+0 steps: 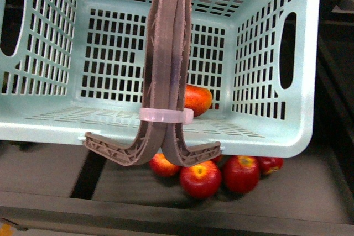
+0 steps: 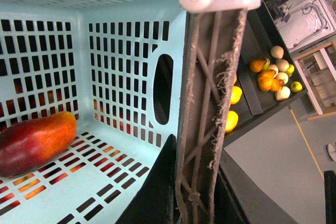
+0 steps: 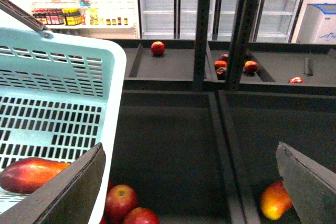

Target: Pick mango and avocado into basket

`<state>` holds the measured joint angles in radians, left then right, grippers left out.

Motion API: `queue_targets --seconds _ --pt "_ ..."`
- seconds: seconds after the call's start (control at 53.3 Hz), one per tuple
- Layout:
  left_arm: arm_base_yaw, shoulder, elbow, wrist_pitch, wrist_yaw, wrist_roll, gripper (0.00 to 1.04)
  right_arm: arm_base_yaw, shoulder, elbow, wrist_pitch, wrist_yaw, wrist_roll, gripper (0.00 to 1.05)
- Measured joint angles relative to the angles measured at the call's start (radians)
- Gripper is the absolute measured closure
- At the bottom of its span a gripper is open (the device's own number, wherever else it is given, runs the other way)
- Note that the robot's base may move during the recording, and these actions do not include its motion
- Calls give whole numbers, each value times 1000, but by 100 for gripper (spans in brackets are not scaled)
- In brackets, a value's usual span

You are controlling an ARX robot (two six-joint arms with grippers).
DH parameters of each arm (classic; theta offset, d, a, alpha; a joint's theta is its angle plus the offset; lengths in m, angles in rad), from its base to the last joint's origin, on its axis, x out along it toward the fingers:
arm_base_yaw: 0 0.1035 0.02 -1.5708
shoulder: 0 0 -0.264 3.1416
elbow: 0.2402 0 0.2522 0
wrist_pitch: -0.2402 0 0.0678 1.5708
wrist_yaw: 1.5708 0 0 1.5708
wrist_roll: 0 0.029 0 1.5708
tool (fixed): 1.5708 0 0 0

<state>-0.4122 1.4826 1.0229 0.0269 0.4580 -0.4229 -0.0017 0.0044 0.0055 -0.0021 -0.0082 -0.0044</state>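
The light teal basket [image 1: 55, 53] hangs in front of me, held up by its two grey-brown handles [image 1: 166, 53] tied with a white zip tie [image 1: 166, 115]. The red-orange mango [image 1: 197, 99] lies inside it on the slotted bottom; it also shows in the left wrist view [image 2: 34, 141] and the right wrist view [image 3: 29, 174]. My left gripper [image 2: 191, 203] is shut on the basket's handle [image 2: 210, 103]. My right gripper [image 3: 191, 182] is open and empty beside the basket's wall [image 3: 113, 103], above a dark bin. The avocado is out of view.
Red apples [image 1: 200, 179] lie in the dark bin below the basket, also seen in the right wrist view [image 3: 121, 202]. A yellow-orange mango [image 3: 274, 201] lies in the neighbouring bin. More fruit sits in far bins [image 3: 157, 48]. Pears and yellow fruit [image 2: 270, 74] lie in a side tray.
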Motion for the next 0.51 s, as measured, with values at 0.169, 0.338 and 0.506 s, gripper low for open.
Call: queue_targets --seconds 0.169,0.338,0.506 --pt "-1 0 0 0 16 -2 92 0 0 0 1 0 0 8" --pt "-3 0 0 0 18 -4 92 0 0 0 0 0 0 8" --pt "-2 0 0 0 10 -1 92 0 0 0 0 1 0 8"
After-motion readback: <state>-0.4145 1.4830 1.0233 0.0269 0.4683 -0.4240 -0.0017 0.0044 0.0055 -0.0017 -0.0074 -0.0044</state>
